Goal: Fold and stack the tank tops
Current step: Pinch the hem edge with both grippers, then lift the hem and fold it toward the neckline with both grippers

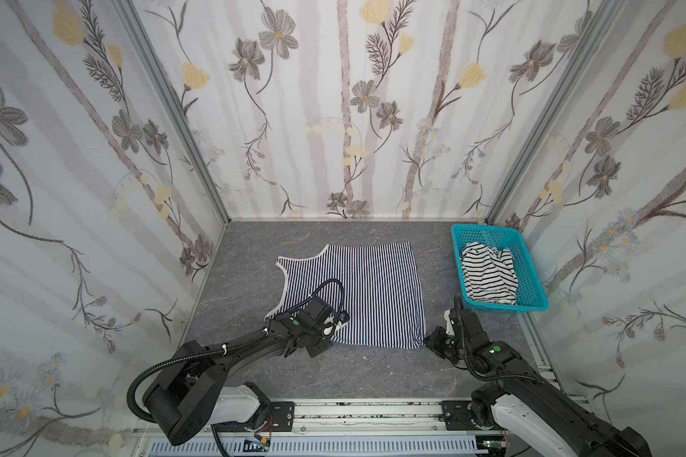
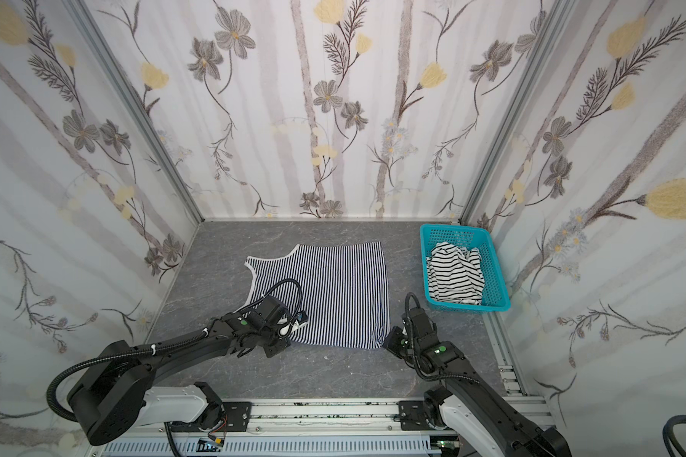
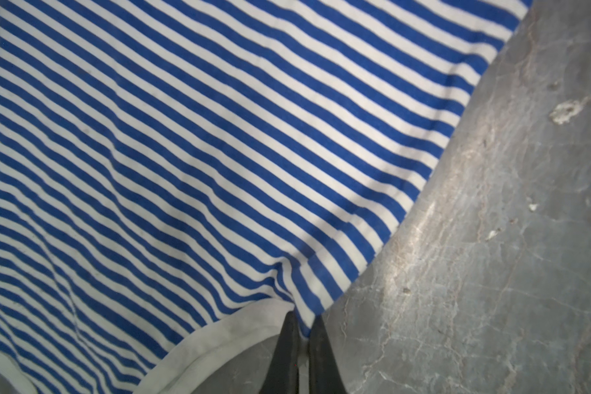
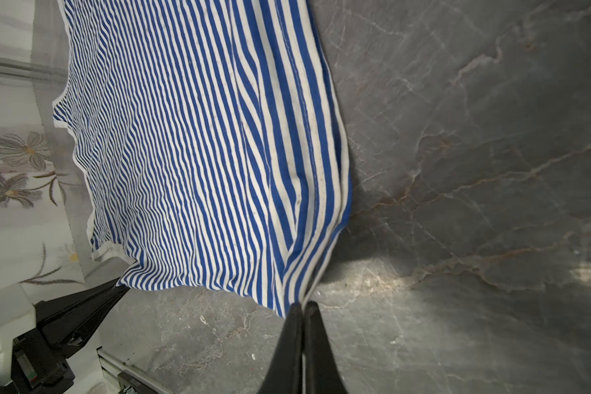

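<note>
Grey tabletop (image 1: 373, 376), both jaws tight on fine-striped top (image 1: 373, 292)

1 fine-striped tank top (image 1: 373, 292) flat on table (image 1: 373, 376); 1 wide-striped tank top (image 1: 488, 277) crumpled in basket (image 1: 526, 273).

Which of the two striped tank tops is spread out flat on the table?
The fine-striped navy-and-white tank top, lying open on the grey table. The wide-striped white tank top sits crumpled inside the turquoise basket instead.
</note>
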You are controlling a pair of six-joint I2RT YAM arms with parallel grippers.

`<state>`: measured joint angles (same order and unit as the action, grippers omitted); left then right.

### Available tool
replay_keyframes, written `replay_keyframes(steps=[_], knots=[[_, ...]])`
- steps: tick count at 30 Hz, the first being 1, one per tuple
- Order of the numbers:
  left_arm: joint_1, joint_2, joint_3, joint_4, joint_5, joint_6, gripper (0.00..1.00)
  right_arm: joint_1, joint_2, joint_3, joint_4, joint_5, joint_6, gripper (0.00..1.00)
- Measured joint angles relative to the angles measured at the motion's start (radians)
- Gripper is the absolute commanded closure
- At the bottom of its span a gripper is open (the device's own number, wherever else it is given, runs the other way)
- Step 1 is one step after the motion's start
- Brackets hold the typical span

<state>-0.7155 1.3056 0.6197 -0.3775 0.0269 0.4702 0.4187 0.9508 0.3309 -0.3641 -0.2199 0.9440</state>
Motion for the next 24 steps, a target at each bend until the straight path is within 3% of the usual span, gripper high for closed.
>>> replay_keyframes(steps=[11, 24], knots=[[0.064, 0.076, 0.114, 0.003, -0.046, 0.053, 1.0, -0.138, 0.035, 0.046, 0.017, -0.087, -0.037, 1.0], [0.126, 0.236, 0.277, 0.008, -0.052, 0.122, 0.98, -0.261, 0.289, 0.214, 0.075, -0.174, -0.135, 1.0]])
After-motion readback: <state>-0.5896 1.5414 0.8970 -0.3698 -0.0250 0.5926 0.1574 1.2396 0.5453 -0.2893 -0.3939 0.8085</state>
